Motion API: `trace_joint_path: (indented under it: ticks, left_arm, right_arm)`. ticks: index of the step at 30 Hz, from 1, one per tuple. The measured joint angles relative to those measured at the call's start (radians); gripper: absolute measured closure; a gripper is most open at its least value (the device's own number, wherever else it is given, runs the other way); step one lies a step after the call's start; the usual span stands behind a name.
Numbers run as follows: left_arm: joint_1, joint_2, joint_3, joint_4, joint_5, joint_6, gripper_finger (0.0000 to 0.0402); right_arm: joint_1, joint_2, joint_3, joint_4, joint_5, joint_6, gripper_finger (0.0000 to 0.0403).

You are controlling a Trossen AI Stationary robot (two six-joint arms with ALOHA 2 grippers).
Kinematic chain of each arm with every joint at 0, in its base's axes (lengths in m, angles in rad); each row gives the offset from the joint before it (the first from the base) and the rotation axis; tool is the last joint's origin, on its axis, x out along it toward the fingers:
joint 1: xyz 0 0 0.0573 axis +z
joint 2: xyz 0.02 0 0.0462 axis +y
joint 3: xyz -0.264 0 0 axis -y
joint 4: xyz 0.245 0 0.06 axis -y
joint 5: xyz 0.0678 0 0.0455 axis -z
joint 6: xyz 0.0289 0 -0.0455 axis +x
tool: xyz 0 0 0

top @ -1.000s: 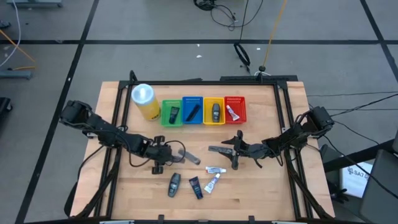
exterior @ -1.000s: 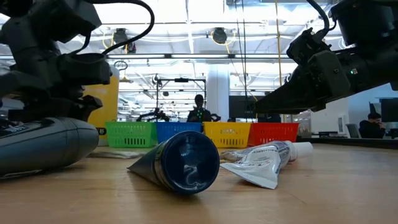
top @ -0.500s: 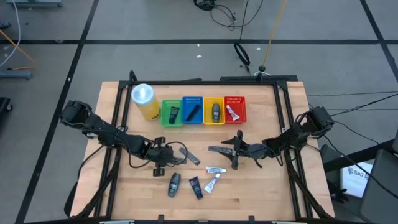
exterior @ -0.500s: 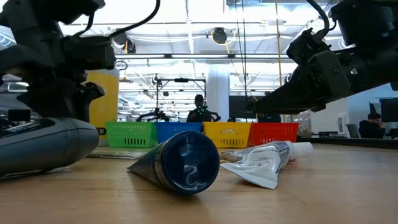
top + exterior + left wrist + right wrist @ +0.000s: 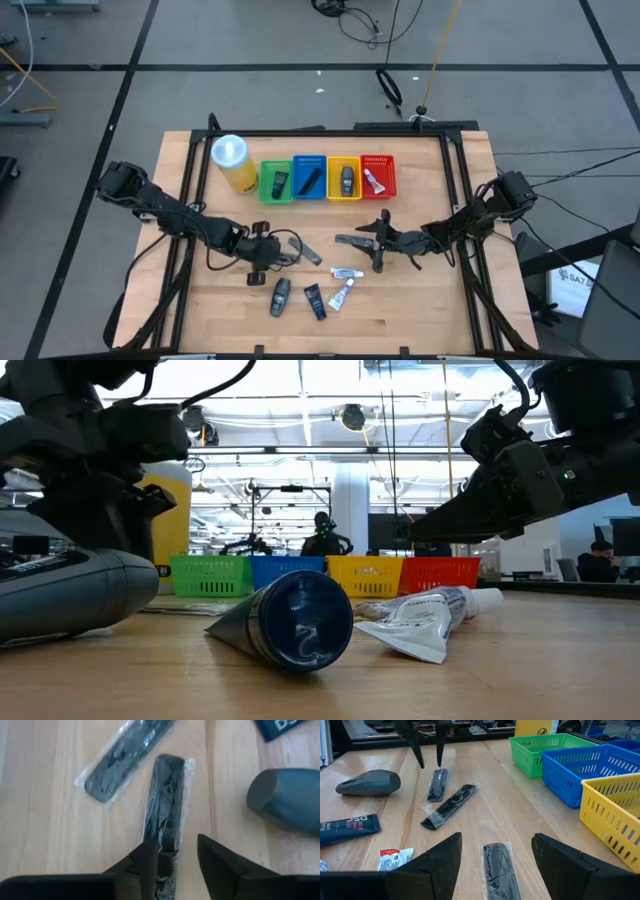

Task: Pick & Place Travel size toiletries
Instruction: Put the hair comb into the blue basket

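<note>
Travel size toiletries lie in two groups: four already sit in the green, blue, yellow and red plastic baskets (image 5: 327, 178) along the far edge, so you are partway through sorting. Your largest loose piece, the dark grey oval stick (image 5: 280, 296), rests near the front beside the dark blue tube (image 5: 314, 301) and small white tubes (image 5: 344, 284). Your left gripper (image 5: 175, 855) hovers with jaws open astride a black comb in clear wrap (image 5: 164, 815), lined up for a pinch across its width. Your right gripper (image 5: 497, 860) waits open over another wrapped comb (image 5: 498, 865).
</note>
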Motion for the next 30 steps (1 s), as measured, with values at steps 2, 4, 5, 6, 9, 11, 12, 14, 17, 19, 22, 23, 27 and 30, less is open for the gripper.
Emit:
trace_joint_path:
  ticks: [2,4,5,6,9,11,12,14,17,19,22,23,27,30]
  left_arm:
    - [0.002,0.0,0.0,0.013,-0.031,0.004,0.0223]
    - [0.004,0.009,-0.013,0.056,-0.05,0.008,0.0187]
    - [0.004,0.014,-0.024,0.077,-0.05,0.01,0.017]
    - [0.003,0.016,-0.035,0.087,-0.05,0.014,0.0154]
    - [0.002,0.029,-0.047,0.113,-0.066,0.017,0.012]
    - [0.003,0.037,-0.047,0.1,-0.095,0.02,0.0113]
    - [0.004,0.044,-0.048,0.103,-0.095,0.026,0.0113]
    - [0.004,0.066,-0.048,0.113,-0.074,0.038,0.012]
    - [0.004,0.107,-0.046,0.13,-0.049,0.051,0.0141]
    - [0.004,0.128,-0.043,0.14,-0.042,0.049,0.0155]
    - [0.004,0.152,-0.043,0.138,-0.031,0.051,0.0178]
    - [0.005,0.154,-0.043,0.136,-0.023,0.053,0.0186]
    - [0.011,0.155,-0.043,0.123,0.002,0.053,0.0226]
    - [0.021,0.156,-0.043,0.12,0.028,0.055,0.0258]
  right_arm:
    - [0.0,0.0,0.0,0.0,0.0,0.001,0.0167]
    - [0.0,0.0,0.0,0.0,0.0,0.001,0.0167]
    - [0.0,0.0,0.0,0.0,0.0,0.001,0.0167]
    - [0.0,0.0,0.0,0.0,0.0,0.001,0.0167]
    - [0.0,0.0,0.0,0.0,0.0,0.001,0.0167]
    - [0.0,0.0,0.0,0.0,0.0,0.001,0.0167]
    - [0.0,0.0,0.0,0.0,0.0,0.001,0.0167]
    - [0.0,0.0,0.0,0.003,0.0,0.001,0.0167]
    - [0.0,0.0,0.0,0.001,0.0,0.001,0.0167]
    - [0.0,0.0,0.0,0.002,0.0,0.002,0.0167]
    - [0.0,0.0,0.0,0.001,0.0,0.002,0.0167]
    - [0.0,0.0,0.0,0.001,0.0,0.002,0.0167]
    - [0.0,0.0,0.0,0.001,0.0,0.002,0.0167]
    - [0.0,0.0,0.0,0.001,0.0,0.002,0.0167]
